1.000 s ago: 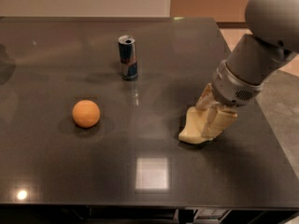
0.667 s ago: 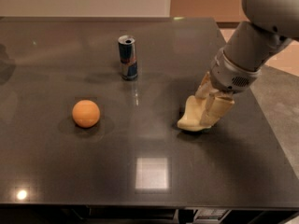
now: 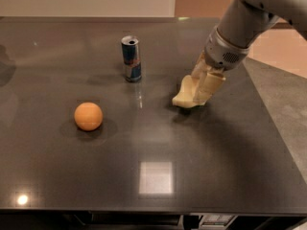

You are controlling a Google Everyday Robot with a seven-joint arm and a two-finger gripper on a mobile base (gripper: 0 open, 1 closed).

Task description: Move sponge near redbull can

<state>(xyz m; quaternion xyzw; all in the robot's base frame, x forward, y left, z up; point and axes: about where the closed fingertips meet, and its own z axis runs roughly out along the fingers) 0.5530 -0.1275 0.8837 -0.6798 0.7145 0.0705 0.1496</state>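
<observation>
The pale cream-yellow sponge is held in my gripper at the table's right-middle, its lower end touching or just above the dark tabletop. The gripper's cream fingers are shut on the sponge, reaching down from the grey arm at the upper right. The redbull can, blue and silver with a silver top, stands upright to the left of the sponge, a short gap away.
An orange ball lies on the dark table at the left-middle, in front of the can. The table's right edge runs close behind the arm; floor shows beyond it.
The gripper has carried the sponge up and to the left across the table, closer to the can. The can and the ball have not moved.
</observation>
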